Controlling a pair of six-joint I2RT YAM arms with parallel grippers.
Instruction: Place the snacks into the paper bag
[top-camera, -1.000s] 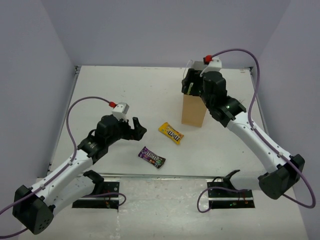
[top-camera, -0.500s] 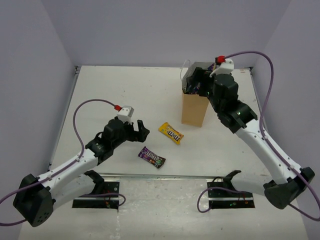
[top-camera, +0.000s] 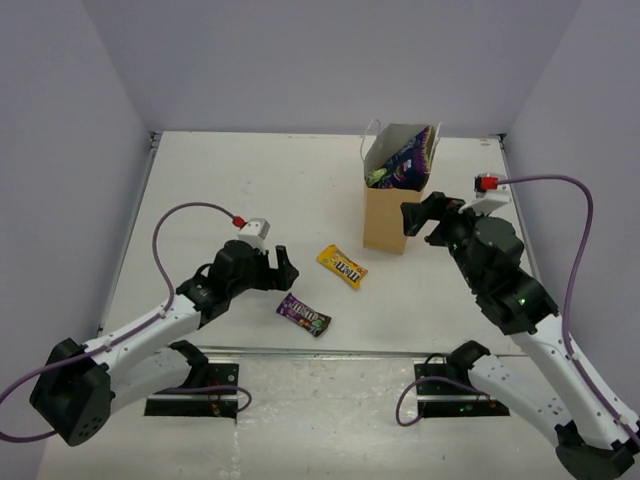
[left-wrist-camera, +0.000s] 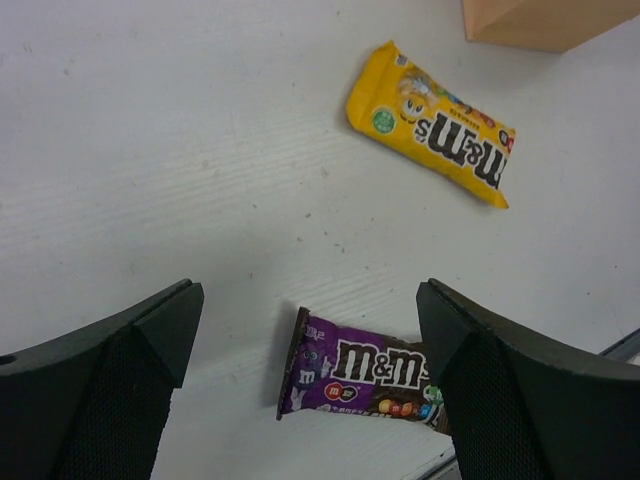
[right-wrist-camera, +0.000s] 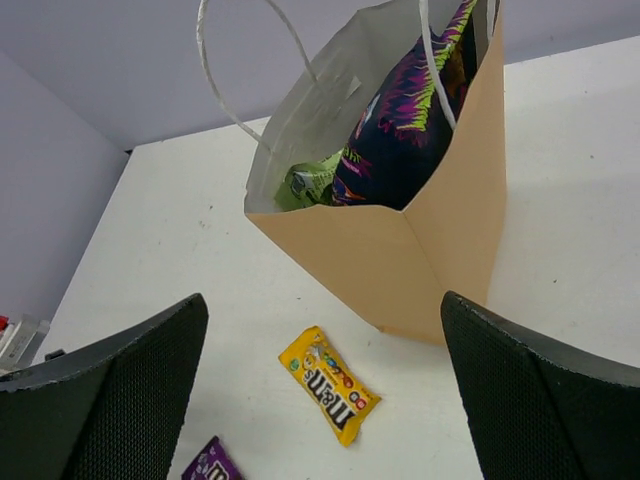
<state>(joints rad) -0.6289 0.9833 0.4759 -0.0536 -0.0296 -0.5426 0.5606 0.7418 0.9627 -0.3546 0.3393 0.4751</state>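
Top view: the left gripper (top-camera: 280, 268), jaws released and empty, reaches low over the white table (top-camera: 250, 180) near the purple candy bar (top-camera: 304, 313) and the yellow pack (top-camera: 342, 266), while the right gripper (top-camera: 415, 218), likewise spread and empty, hangs just beside the upright paper bag (top-camera: 385, 228); lilac walls (top-camera: 300, 60) enclose the table. Left wrist view: the bar lies between the spread fingers, with the yellow pack beyond it, apart. Right wrist view: the bag's open mouth shows a purple chip bag (right-wrist-camera: 400, 140) and a green packet (right-wrist-camera: 310, 183) inside.
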